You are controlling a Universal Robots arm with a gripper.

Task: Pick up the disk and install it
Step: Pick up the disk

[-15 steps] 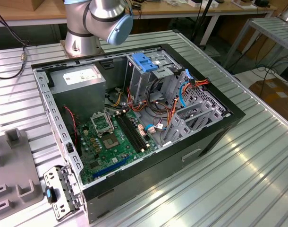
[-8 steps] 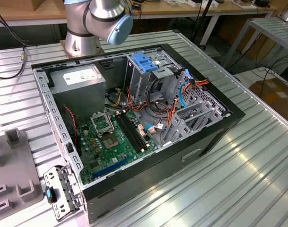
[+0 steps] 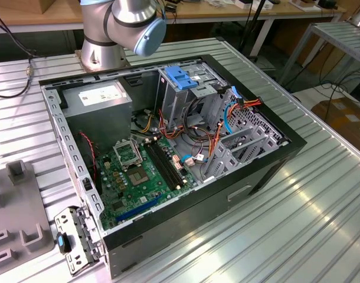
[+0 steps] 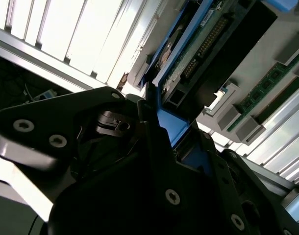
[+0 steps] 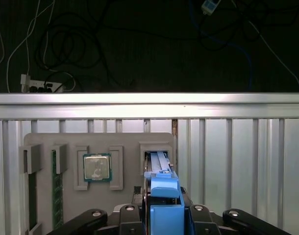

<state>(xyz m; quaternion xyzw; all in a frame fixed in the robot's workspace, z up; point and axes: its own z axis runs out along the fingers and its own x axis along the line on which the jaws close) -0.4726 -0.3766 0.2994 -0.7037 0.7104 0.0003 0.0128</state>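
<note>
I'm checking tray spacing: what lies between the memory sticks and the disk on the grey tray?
In the first wrist view, the processor chip sits in its own recess between the memory sticks and the disk.
</note>
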